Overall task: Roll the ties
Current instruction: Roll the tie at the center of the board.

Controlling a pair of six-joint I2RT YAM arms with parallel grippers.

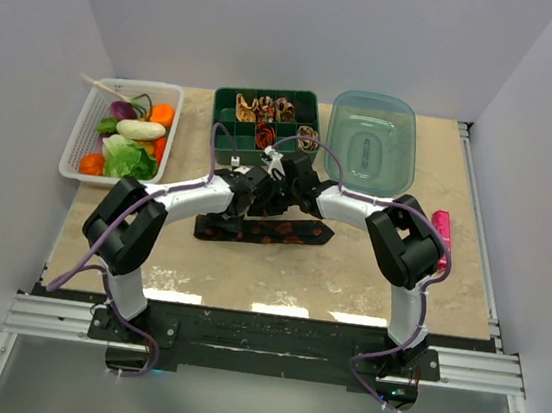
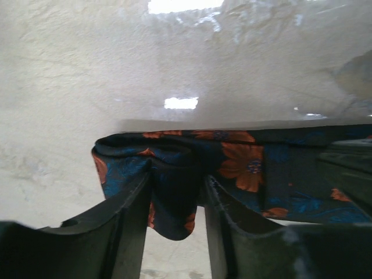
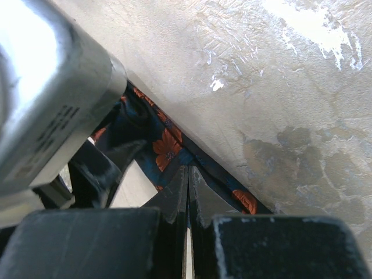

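The long black tie (image 1: 273,230) with orange-red flowers lies across the table's middle, in front of both arms. My left gripper (image 1: 256,190) is over its left part. In the left wrist view its fingers (image 2: 137,203) hold a bunched fold of the tie (image 2: 244,163) between them. My right gripper (image 1: 285,183) is right beside the left one. In the right wrist view it (image 3: 189,170) is shut on nothing, just above the tie. Several coiled ties (image 1: 268,110) in tan, red and dark sit in a green box (image 1: 231,95).
A white basket (image 1: 81,137) of toy vegetables stands at the back left. A clear blue-green lid (image 1: 372,143) lies at the back right. A small pink bar (image 1: 441,230) lies by the right arm. The left arm's metal wrist (image 3: 46,87) crowds the right wrist view.
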